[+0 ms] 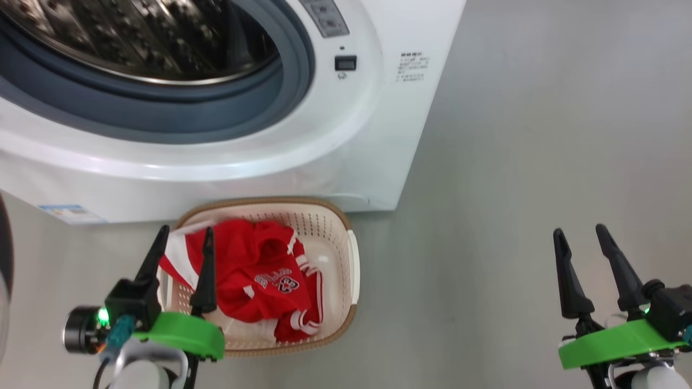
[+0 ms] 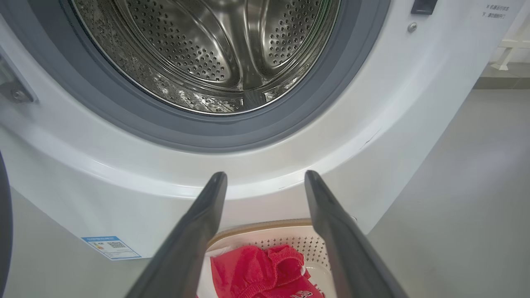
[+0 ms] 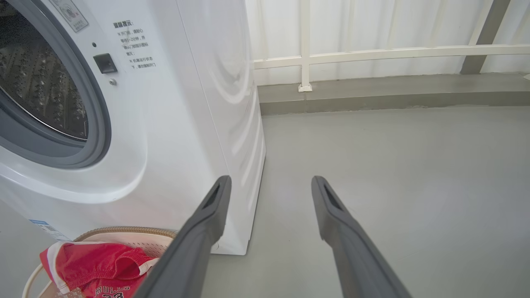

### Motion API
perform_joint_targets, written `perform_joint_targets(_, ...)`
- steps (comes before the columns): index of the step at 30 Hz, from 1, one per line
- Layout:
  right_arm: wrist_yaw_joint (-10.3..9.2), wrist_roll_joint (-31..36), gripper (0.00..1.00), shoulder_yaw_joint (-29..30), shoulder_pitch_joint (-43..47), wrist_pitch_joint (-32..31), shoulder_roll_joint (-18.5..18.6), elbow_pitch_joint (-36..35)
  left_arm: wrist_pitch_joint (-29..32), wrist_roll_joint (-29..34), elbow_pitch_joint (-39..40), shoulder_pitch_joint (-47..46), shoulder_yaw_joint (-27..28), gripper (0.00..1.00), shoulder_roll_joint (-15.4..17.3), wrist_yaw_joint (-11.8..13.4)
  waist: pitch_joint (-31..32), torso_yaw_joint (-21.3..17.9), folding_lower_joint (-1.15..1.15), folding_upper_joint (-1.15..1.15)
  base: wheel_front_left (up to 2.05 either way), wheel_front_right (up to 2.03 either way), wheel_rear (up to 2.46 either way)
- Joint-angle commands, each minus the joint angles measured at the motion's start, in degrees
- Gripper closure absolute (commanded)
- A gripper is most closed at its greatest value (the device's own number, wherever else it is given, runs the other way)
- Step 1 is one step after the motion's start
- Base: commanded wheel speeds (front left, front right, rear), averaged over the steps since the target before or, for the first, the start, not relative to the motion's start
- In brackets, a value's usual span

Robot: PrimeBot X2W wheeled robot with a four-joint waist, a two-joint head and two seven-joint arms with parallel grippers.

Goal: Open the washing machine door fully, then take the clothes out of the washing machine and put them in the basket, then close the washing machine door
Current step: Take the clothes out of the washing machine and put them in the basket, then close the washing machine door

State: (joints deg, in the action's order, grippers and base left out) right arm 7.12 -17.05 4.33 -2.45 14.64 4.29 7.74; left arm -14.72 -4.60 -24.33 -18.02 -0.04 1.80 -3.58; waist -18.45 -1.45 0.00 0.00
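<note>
The glossy black round washing machine door (image 1: pixel 4 243) stands open at the far left, beyond the left gripper (image 1: pixel 185 231), so I judge that arm nearer for closing it. The right gripper (image 1: pixel 579 230) and the left one both have jaws apart and empty. The red jersey clothes (image 1: pixel 254 275) lie in the cream perforated basket (image 1: pixel 354 259).

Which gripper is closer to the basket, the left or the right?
Left. The left gripper overlaps the left edge of the basket in the head view; the right gripper is far off to its right, over the floor.
</note>
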Motion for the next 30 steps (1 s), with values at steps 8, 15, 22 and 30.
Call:
perform_joint_targets(8, 0.36, -0.2, 0.0, -0.7, 4.4, 0.4, 1.0, -1.2, -0.3, 0.4, 11.4, 8.8, 2.7, 0.0, 1.1, -0.4, 9.2, 0.7, 0.0, 0.0, 0.0, 0.0, 0.0)
perform_joint_targets(15, 0.36, -0.3, 0.0, -0.3, 6.2, 0.4, 1.3, -1.6, -0.3, 0.1, 18.1, 13.6, 2.8, 0.0, 1.1, -0.2, 11.2, 1.0, 0.0, 0.0, 0.0, 0.0, 0.0)
perform_joint_targets(22, 0.36, -0.2, 0.0, -0.1, 8.0, 0.4, 1.8, -1.9, -0.3, -0.3, 21.6, 17.8, 2.8, 0.0, 1.1, -0.2, 12.8, 0.8, 0.0, 0.0, 0.0, 0.0, 0.0)
perform_joint_targets(30, 0.36, -0.2, 0.0, 0.9, 10.0, 0.4, 2.0, -2.6, -0.3, -0.9, 23.9, 22.2, 3.8, 0.0, 1.1, 0.7, 13.5, 0.2, 0.0, 0.0, 0.0, 0.0, 0.0)
